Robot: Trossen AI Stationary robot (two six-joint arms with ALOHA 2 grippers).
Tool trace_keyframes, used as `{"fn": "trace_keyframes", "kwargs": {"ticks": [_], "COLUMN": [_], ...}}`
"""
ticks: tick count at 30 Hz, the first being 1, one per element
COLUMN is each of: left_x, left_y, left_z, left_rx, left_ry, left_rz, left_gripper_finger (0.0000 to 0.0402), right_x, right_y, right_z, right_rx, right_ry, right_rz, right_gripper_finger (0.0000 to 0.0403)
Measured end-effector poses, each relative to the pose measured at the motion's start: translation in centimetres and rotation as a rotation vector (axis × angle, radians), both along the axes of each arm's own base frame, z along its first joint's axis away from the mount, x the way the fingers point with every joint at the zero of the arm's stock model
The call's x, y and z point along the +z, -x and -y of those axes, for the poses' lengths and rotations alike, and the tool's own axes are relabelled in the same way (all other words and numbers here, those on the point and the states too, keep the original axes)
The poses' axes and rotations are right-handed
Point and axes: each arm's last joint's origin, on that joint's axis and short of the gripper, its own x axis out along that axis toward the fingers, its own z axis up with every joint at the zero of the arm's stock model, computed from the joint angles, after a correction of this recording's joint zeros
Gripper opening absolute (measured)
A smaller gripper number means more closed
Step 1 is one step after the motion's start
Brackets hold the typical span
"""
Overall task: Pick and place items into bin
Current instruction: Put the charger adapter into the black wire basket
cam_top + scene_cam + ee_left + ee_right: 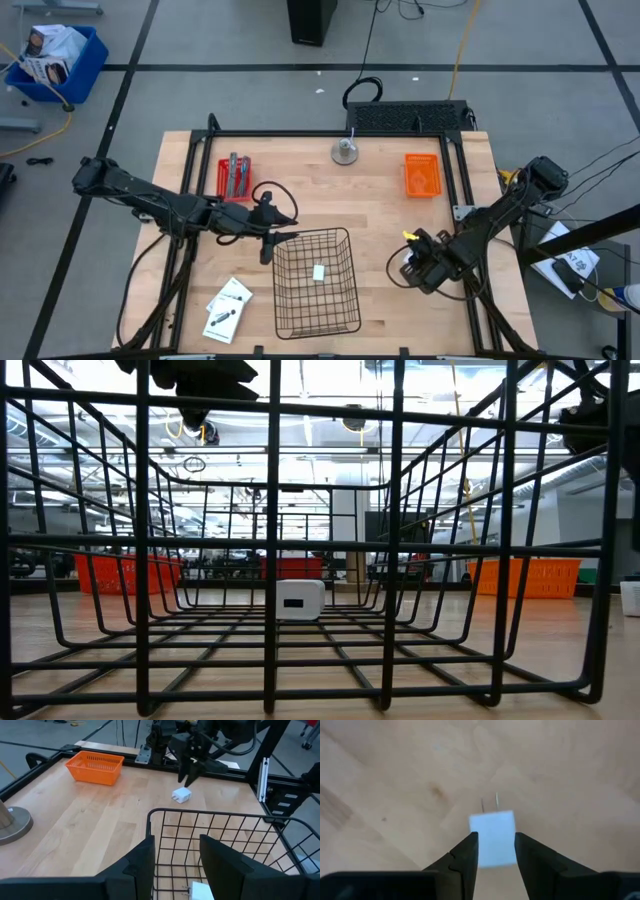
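Right gripper closing in on a white block beside the wire bin

The right gripper (496, 851) points down near the table's (380, 215) right edge, its fingers narrowly parted above a two-pronged white block (493, 836) lying on the wood; they do not grip it. The left gripper (176, 857) hovers over the wire bin's (317, 283) left rim, fingers apart and empty. A second white block (318, 271) lies inside the bin. White card packets (228, 308) lie near the front-left corner.

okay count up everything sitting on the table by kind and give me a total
White plug blocks: 2, one in the wire basket, one by the right gripper
White card packets: 2
Wire basket: 1
Orange bin: 1
Red tray: 1
Metal stand: 1
Total: 8
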Motion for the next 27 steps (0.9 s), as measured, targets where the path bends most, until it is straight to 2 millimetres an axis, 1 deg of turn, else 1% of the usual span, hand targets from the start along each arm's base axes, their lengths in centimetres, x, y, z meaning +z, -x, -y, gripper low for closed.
{"fn": "trace_keyframes", "kwargs": {"ticks": [4,9,14,17,19,22,25,27], "left_x": [0.0,0.0,0.0,0.0,0.0,0.0,0.1,0.1], "left_y": [0.0,0.0,0.0,0.0,0.0,0.0,0.0,0.0], "left_z": [0.0,0.0,0.0,0.0,0.0,0.0,0.1,0.1], "left_rx": [0.0,0.001,-0.001,-0.006,-0.005,-0.006,-0.013,-0.019], "left_ry": [0.0,0.003,0.004,0.006,0.006,0.007,0.011,0.013], "left_rz": [0.0,0.0,-0.001,-0.002,-0.002,0.001,0.006,0.006], "left_gripper_finger": [0.0159,0.0159,0.0159,0.0159,0.0159,0.0159,0.0159,0.0159], "right_x": [0.1,-0.2,-1.8,-3.0,-3.9,-5.0,-5.8,-6.1], "right_y": [-0.3,-0.5,0.0,0.4,0.7,0.9,1.3,1.4], "right_z": [-0.2,-0.2,0.2,0.4,0.5,0.6,0.9,1.1], "right_rx": [0.011,0.033,0.064,0.068,0.07,0.073,0.064,0.014], "right_ry": [-0.008,0.039,0.038,-0.009,-0.037,-0.078,-0.092,-0.095], "right_rz": [0.042,0.055,0.045,0.021,0.023,0.046,0.067,0.068], "right_gripper_finger": [0.0142,0.0204,0.0273,0.0302,0.0313,0.0319,0.0313,0.0302]}}
